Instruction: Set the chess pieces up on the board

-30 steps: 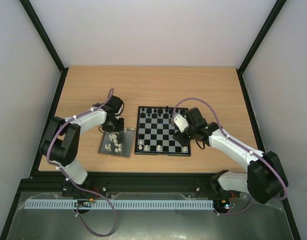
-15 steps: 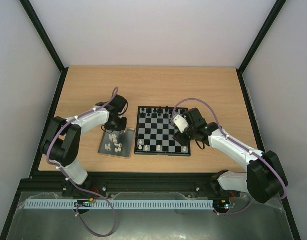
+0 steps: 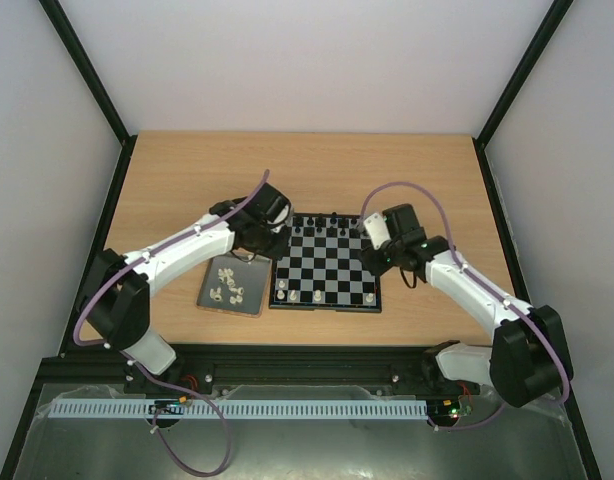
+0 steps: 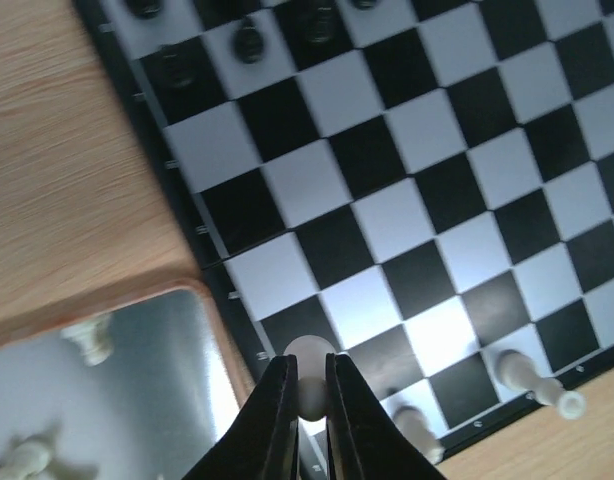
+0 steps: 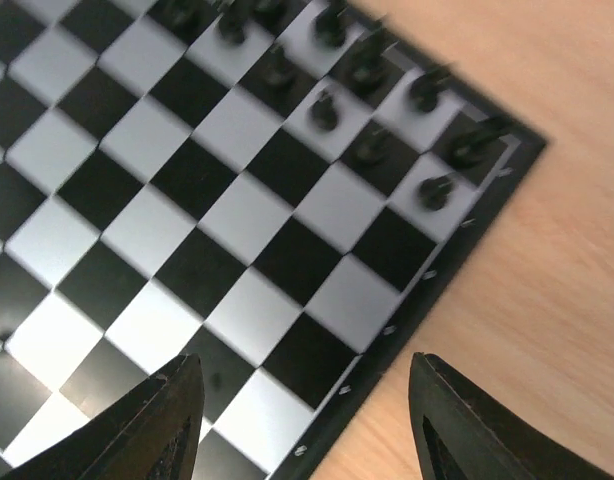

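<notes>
Clearly the small cream plastic chess piece (image 4: 308, 348) with the rounded head is the thing in hand. The left gripper (image 4: 309, 362) has its two dark fingers (image 4: 272, 430) pinched narrowly on the piece's body just under the head. It carries the piece above the near left corner of the small square black-and-light-grey checkered chessboard (image 3: 332, 268), close to the rim that lies beside the dark-grey tray with the tan edge (image 4: 157, 400). More loose cream pieces (image 3: 227, 284) lie on that tray, a few cream pieces (image 4: 532, 380) stand on the board's near row, and the tiny black plastic figures (image 5: 324, 110) fill the far rows. The right gripper (image 5: 302, 420) hovers over the middle of the board's right edge, fingers apart with nothing between them. Such a piece is likely very light, hard and smooth, so it would probably slip or twist out of a loose pinch and topple if released tilted. The narrow body below the head, gripped squarely with the base left free, seems the best hold.
</notes>
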{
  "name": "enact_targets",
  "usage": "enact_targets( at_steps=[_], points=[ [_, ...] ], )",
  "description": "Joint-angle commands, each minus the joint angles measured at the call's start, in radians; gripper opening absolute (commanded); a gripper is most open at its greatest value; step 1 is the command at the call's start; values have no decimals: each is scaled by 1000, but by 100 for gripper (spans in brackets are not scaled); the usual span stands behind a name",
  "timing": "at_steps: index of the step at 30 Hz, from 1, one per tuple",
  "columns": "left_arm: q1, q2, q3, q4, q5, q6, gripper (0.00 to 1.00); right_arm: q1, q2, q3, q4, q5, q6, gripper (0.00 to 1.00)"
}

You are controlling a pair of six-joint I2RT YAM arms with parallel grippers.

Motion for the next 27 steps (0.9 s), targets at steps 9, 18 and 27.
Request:
enact_targets(
  at_steps=[9, 18, 27],
  points=[
    [-144, 174, 93, -103, 19, 79, 2, -195, -41, 19, -24, -155, 81, 58],
    [-171, 244, 119, -130, 14, 94, 2, -195, -47, 12, -14, -155, 72, 59],
    [-175, 291, 127, -139, -1, 94, 3, -196, -48, 8, -15, -162, 64, 59]
  ],
)
